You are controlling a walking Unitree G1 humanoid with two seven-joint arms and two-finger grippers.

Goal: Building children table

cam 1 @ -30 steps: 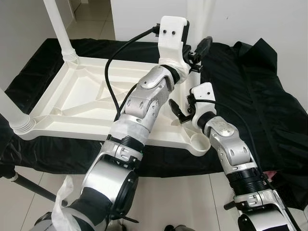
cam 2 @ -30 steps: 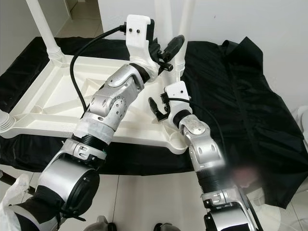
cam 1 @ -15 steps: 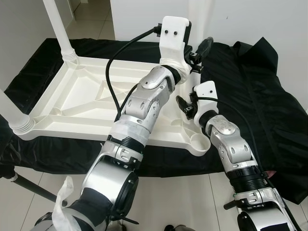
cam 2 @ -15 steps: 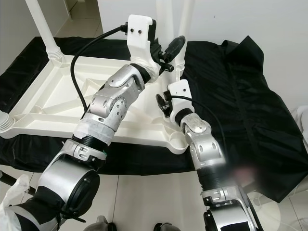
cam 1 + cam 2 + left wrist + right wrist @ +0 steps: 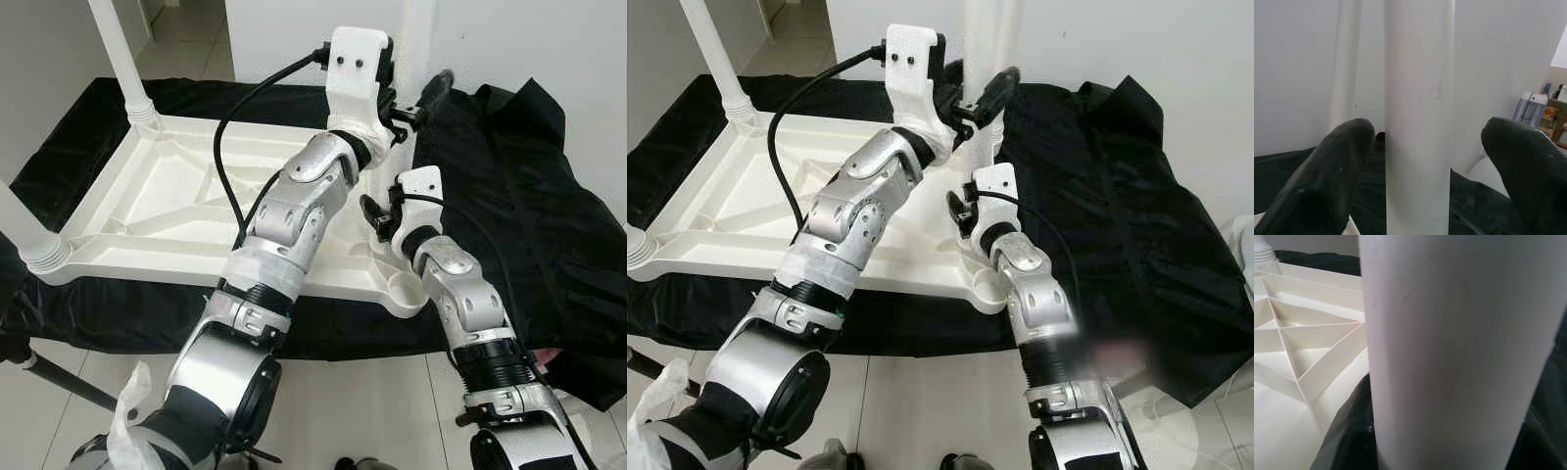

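On the black cloth (image 5: 509, 186) lies the upturned white plastic ribbed tabletop (image 5: 167, 211), underside up so its sockets take legs. At its far right corner I keep the white tubular leg (image 5: 985, 59) upright: my left tool (image 5: 1422, 161) stands open around it, not gripping, and my right tool (image 5: 960, 211) steadies it lower down, grip unclear.

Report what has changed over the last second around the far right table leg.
The right hand stayed low over the tabletop and closed in on the base of the white leg. The left hand, higher up the same leg, swung slightly to the robot's right, its fingers open on either side of it. The upturned tabletop, the other legs and the black cloth stayed put.
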